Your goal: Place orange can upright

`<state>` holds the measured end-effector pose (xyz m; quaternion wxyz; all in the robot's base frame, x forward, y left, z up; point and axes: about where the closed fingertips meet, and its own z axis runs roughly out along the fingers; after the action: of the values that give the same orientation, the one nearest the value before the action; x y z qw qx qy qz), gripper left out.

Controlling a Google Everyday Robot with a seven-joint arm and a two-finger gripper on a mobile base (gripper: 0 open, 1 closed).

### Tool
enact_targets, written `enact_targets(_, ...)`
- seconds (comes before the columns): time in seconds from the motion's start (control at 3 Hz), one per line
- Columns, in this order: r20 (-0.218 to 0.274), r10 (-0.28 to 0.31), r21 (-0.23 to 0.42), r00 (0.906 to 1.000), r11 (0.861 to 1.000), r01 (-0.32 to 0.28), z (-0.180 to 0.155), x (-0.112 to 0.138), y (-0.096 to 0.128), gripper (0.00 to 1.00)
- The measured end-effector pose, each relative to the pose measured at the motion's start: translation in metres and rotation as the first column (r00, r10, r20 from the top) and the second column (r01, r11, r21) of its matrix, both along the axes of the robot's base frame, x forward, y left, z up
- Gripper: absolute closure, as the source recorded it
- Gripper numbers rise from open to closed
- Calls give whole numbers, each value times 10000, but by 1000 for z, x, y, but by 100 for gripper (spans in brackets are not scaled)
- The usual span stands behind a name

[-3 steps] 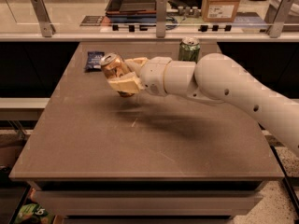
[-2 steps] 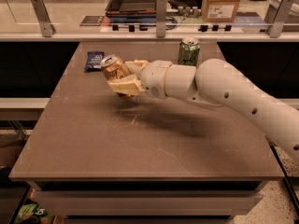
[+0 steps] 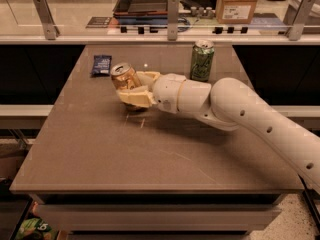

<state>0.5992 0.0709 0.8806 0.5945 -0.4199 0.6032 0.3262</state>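
The orange can (image 3: 124,77) is held in my gripper (image 3: 134,90) above the left-middle of the brown table (image 3: 150,154). The can is tilted, its silver top with the pull-tab leaning up and to the left. The cream fingers (image 3: 135,98) are shut around its body, one in front and one behind. My white arm reaches in from the right across the table. The can's lower end shows just below the fingers, but I cannot tell whether it touches the table.
A green can (image 3: 201,60) stands upright at the back of the table, right of my gripper. A dark blue packet (image 3: 101,64) lies flat at the back left. A glass-railed counter with a box and tray runs behind the table.
My gripper with the orange can has moved slightly lower toward the table surface and the can has come a little more upright. The green can and blue packet have not moved.
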Motion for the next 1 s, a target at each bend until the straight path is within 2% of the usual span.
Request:
enact_targets(0.67,-572,-448,1101,9974,9926,509,-17,5,-4,100)
enact_targets(1.0,-597,-468,1144,9971,9920,535,-17,6,-4,82)
